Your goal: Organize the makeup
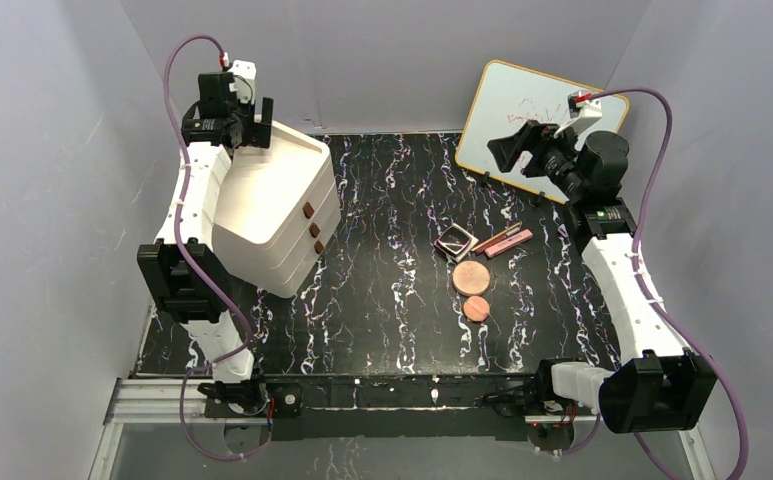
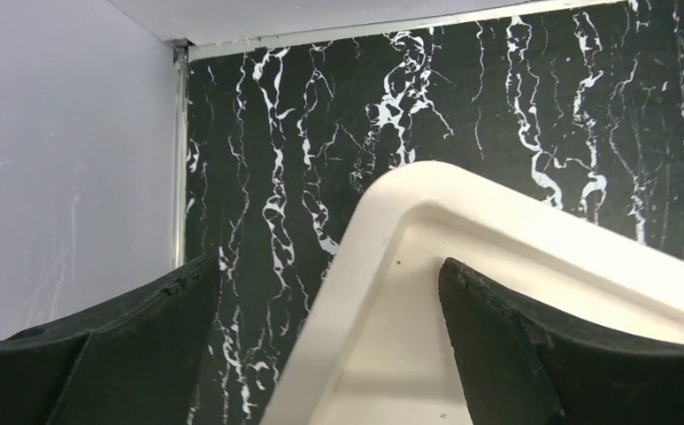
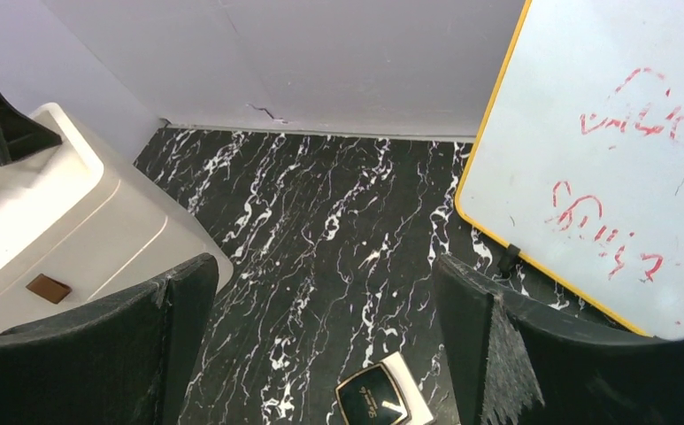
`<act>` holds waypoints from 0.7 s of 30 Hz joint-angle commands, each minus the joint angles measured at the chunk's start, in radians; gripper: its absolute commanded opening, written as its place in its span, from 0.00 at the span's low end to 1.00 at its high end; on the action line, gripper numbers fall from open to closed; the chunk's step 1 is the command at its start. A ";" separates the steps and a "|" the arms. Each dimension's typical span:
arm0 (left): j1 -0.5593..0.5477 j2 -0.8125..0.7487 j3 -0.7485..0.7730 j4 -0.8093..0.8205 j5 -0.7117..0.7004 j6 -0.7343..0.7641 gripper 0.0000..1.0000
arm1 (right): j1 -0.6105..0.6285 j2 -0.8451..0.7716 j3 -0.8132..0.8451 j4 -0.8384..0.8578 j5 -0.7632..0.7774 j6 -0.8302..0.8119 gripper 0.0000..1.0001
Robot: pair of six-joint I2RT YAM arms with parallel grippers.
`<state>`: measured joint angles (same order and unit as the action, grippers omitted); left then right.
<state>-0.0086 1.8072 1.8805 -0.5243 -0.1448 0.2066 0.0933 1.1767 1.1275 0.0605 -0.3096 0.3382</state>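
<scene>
While its fingers (image 2: 497, 354) stand spread wide and grasp nothing, the left gripper (image 2: 320, 274) hangs over the far left corner of the white drawer unit (image 1: 267, 195). One finger is above the unit's top and the other above the black marbled table (image 2: 320, 133); whether either touches the unit I cannot tell. The right gripper (image 3: 325, 266) is likewise released and empty, raised at the far right in front of the leaning whiteboard (image 1: 522, 100) and looking down toward the table. The makeup (image 1: 472, 270) lies loose on the table right of centre, well apart from both grippers. The square compact (image 1: 454, 240) is farthest left, with the two slim sticks (image 1: 509, 243) side by side just right of it. The larger disc (image 1: 470, 277) sits just nearer than the compact, and the smaller disc (image 1: 476, 308) lies close to it on the near side. The unit's three brown knobs (image 1: 313, 228) face the makeup.
</scene>
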 commanded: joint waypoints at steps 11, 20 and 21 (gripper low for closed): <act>0.111 -0.086 -0.118 0.032 0.200 -0.051 0.37 | 0.485 0.092 0.037 -0.094 0.126 -0.189 0.71; 0.147 -0.086 -0.127 0.049 0.285 -0.077 0.35 | 0.742 0.459 0.254 -0.016 0.270 -0.319 0.78; 0.152 -0.089 -0.132 0.055 0.293 -0.080 0.35 | 0.754 0.500 0.287 -0.005 0.269 -0.324 0.79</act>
<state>0.1101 1.7649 1.7775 -0.4561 0.1211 0.1555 0.7753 1.5761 1.2728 -0.0250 -0.1097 0.0978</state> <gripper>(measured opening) 0.356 0.776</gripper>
